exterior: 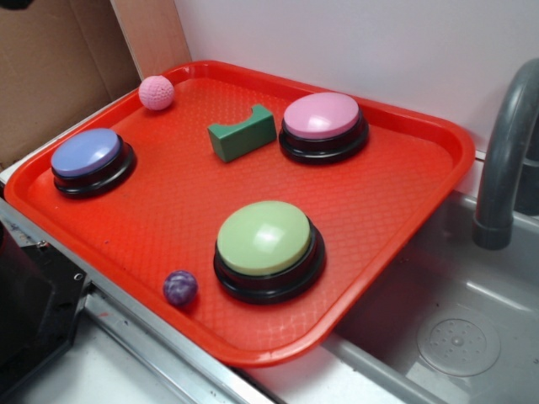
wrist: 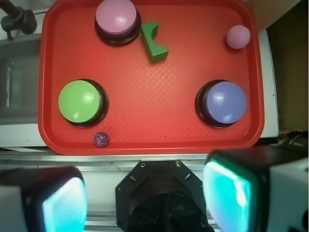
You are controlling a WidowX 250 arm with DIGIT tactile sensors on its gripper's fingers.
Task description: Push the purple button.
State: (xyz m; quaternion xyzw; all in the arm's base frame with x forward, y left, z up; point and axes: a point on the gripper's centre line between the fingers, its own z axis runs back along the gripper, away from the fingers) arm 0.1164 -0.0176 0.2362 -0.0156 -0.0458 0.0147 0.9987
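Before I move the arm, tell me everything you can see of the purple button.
The purple button is a large round push button: a smooth, glossy blue-violet dome, plastic by its look, on a wider black base. It sits upright and flat on the red tray, near the tray's edge, apart from everything else. Nothing touches it but the tray. The pink ball is its nearest neighbour. In the wrist view, the gripper is above the scene, fingers spread, well clear of it.

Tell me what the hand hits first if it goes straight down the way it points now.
Probably the metal rail just short of the tray, not a button. The open hand sits high, so depth is unsure; the purple button lies ahead, to one side.
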